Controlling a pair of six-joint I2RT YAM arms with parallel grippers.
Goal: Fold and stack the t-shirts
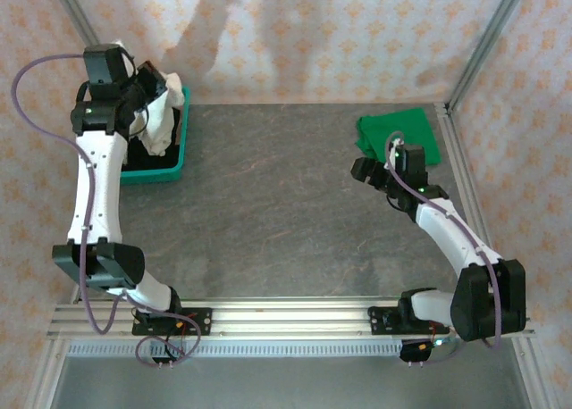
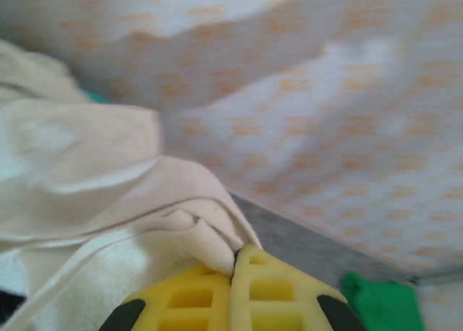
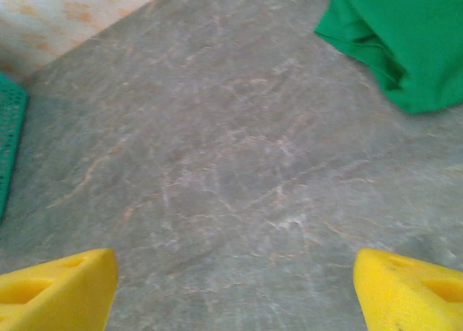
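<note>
Bare table (image 1: pixel 268 212), wide open between arms. Cream shirt (image 1: pixel 163 123) bunched above basket (image 1: pixel 152 172) at far-left corner, pinched by left gripper (image 2: pixel 235 259). Green shirt (image 1: pixel 398 137) against far-right edge. Right gripper (image 3: pixel 233 273) spread over bare table nearby.

a robot lab test booth: two arms (image 1: pixel 96 190) bolted to an aluminium rail (image 1: pixel 295 318), grey tabletop (image 1: pixel 286 212), patterned panel walls (image 1: pixel 340 34).

Bright even light, soft shadows, left wrist view blurred
</note>
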